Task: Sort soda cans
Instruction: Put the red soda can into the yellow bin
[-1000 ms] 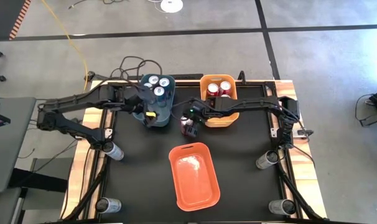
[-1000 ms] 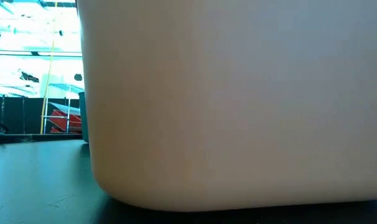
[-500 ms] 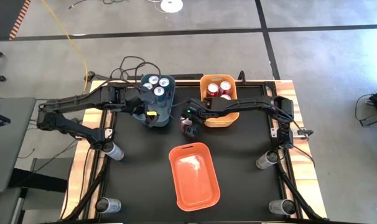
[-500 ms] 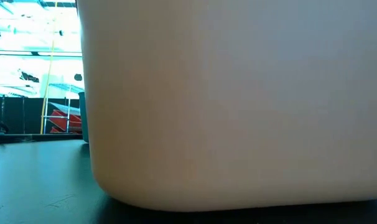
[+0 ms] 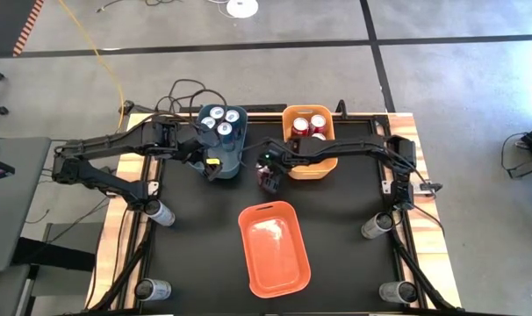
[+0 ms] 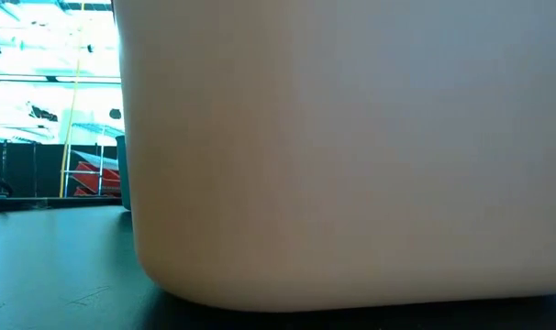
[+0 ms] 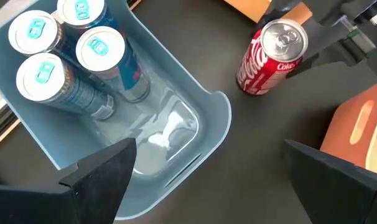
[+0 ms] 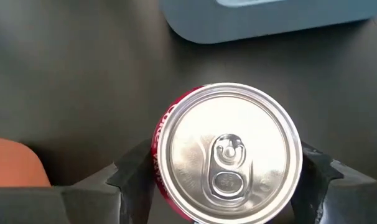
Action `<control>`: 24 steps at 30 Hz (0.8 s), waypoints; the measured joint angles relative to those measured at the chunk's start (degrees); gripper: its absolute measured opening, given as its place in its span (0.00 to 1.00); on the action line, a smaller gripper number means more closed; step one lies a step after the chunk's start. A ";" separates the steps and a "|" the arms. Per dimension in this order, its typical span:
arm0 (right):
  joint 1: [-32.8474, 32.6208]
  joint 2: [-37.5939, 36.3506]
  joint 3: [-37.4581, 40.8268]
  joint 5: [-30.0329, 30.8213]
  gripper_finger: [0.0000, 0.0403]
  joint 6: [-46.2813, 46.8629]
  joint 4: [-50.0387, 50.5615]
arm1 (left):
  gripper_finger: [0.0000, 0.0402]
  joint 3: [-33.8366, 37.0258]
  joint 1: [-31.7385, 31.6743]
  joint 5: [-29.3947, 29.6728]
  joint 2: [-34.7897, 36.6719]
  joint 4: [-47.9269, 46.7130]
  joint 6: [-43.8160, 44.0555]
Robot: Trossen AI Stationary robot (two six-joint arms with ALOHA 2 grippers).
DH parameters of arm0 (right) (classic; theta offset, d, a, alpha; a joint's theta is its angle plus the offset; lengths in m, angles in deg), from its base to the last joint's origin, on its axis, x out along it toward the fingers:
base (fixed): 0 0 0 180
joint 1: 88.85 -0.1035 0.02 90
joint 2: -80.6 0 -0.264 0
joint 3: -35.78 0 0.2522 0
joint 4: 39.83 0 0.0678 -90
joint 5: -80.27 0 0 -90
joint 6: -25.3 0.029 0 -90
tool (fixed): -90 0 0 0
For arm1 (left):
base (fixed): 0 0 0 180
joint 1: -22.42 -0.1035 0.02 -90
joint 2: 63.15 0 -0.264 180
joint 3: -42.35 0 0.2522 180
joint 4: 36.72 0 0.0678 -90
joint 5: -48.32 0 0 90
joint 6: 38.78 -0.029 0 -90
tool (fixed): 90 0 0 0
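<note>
Gripping a red soda can [image 8: 229,152] is the step in hand: the right hand [image 8: 223,171] has its fingers on both sides of the can, clamped on it as far as the right wrist view shows, can top facing the camera and looking upright. In the high view this can [image 5: 268,178] sits at mid tabletop toward the far edge, between the blue bin [image 5: 220,140] and the yellow bin [image 5: 310,145], with the right hand [image 5: 268,172] over it. Whether it is off the tabletop or resting on it, cannot tell.

To do it well: keep the can vertical, lift clear of the yellow bin's rim before moving across, then lower into the free space beside the three red cans [image 5: 308,125] already in there, probably without knocking them. Release only when the base is down.

Nearest the front edge lies the orange bin [image 5: 273,247], nothing visible inside. It fills the low view.

Left hand [image 5: 212,162] hangs over the near end of the blue bin, fingers apart and empty in the left wrist view. Four blue cans [image 7: 61,46] stand bunched at the bin's far end [image 5: 219,118]. It should stay put, away from the right arm's path.
</note>
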 joint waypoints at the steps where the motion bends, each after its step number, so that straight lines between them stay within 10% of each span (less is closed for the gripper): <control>1: 0.01 -0.53 0.08 0.00 0.69 0.02 0.39 | 0.98 0.00 0.00 0.00 0.00 -0.02 0.00; 16: 9.64 -21.53 0.65 10.15 0.69 7.56 15.93 | 0.98 -0.04 0.00 0.02 0.00 -0.83 0.98; 24: 11.47 -27.73 15.33 10.43 0.69 11.16 6.43 | 0.98 -0.04 0.00 0.16 0.00 -0.66 0.46</control>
